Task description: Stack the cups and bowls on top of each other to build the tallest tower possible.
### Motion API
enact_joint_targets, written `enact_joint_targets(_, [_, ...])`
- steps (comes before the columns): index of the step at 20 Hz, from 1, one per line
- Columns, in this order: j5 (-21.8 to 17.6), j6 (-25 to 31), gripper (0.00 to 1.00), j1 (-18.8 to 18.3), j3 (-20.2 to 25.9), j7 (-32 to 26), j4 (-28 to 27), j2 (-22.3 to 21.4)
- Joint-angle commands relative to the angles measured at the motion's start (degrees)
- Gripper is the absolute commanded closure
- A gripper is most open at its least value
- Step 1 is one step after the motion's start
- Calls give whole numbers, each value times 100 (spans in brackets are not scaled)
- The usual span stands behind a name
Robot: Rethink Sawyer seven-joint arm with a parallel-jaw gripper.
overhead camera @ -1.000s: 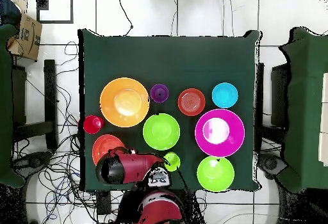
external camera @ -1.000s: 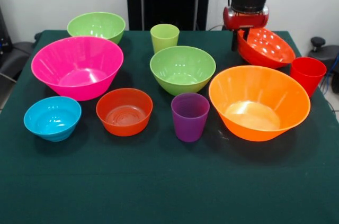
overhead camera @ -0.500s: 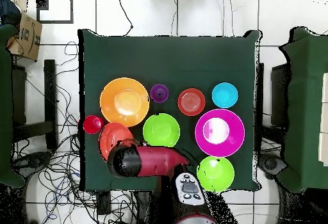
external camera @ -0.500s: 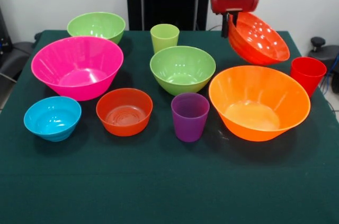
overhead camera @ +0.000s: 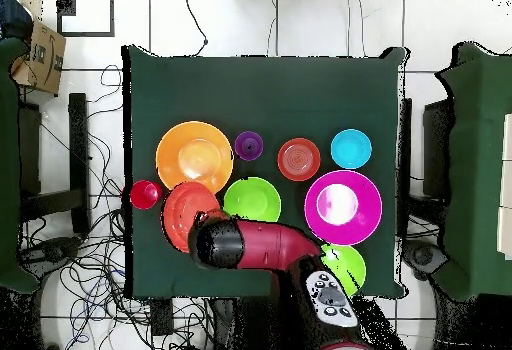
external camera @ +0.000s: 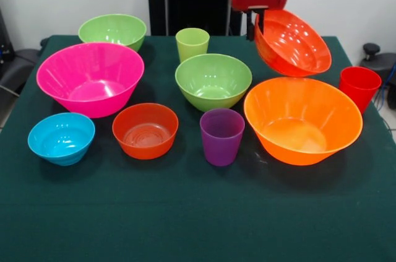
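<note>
Above the dark green cloth table (external camera: 185, 212), the claw (external camera: 258, 23) grips a glossy, tilted red-orange bowl (external camera: 294, 42).

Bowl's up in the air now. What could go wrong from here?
1. The gripper holds the red-orange bowl by one rim only, steeply tilted; it may slip or swing.
2. It hangs just above the big orange bowl; a tilted descent could catch that rim and shove it.
3. The red cup stands close and could topple.
</note>
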Motion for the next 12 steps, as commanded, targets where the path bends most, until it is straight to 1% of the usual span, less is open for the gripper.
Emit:
enact_joint_targets(1, [-112, 735, 100, -312, 819, -96, -79, -61])
enact_joint_targets(5, [-148, 1038, 100, -465, 896, -203, -120, -254])
enact_joint_targets(12, [-348, 1302, 100, -848, 1009, -472, -224, -356])
